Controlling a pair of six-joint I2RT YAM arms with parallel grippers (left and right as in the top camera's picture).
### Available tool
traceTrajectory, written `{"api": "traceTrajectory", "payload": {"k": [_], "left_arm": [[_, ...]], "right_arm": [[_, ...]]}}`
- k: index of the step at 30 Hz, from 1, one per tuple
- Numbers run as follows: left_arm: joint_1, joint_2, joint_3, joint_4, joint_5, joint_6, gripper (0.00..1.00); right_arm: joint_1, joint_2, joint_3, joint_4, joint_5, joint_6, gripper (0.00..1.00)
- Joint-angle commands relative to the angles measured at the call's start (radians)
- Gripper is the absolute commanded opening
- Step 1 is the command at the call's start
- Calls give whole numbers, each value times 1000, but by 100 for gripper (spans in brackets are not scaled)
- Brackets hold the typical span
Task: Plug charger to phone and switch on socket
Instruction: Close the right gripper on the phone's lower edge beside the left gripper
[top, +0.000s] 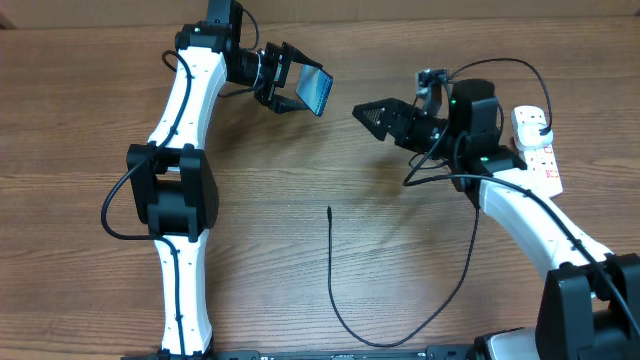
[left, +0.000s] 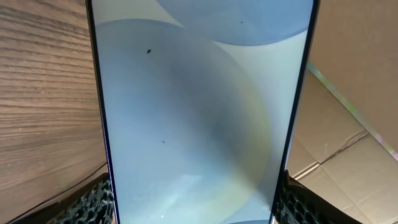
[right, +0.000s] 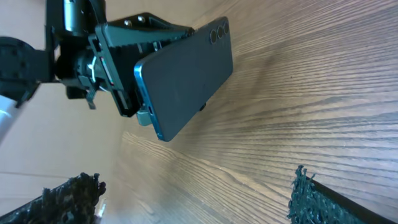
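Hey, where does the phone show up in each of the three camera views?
Overhead: phone at upper centre, tilted.
Left wrist: its lit screen fills most of the frame.
Right wrist: its dark back, upper centre-left.
Shared landmark: the left hand gripping it, seen in all three.

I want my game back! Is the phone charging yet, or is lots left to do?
Not yet. Done: the left end effector grips the slim smartphone with the glowing blue screen, raised above the wooden table. In hand: the open, empty right end effector faces it. Left: the thin black charger cable lies on the table, its tip plugged into nothing, and neither end effector is at the white power strip.
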Motion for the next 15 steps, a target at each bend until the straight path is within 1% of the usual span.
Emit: {"api": "traceTrajectory", "payload": {"k": [1,6,13,15], "left_arm": [[-7,-2,35,3,-4,-6,4],[-7,-4,37,3,-23,-3,4],[-6,-58,37,4,-109,2,4],[-6,-82,37,4,-114,2,4]], "right_arm": [[34,7,37,6,46,-24,100],[67,7,74,-14,63,-24,98],[103,7,193,-175,136,-75,97],[109,7,222,-194,142,-77,97]]}}
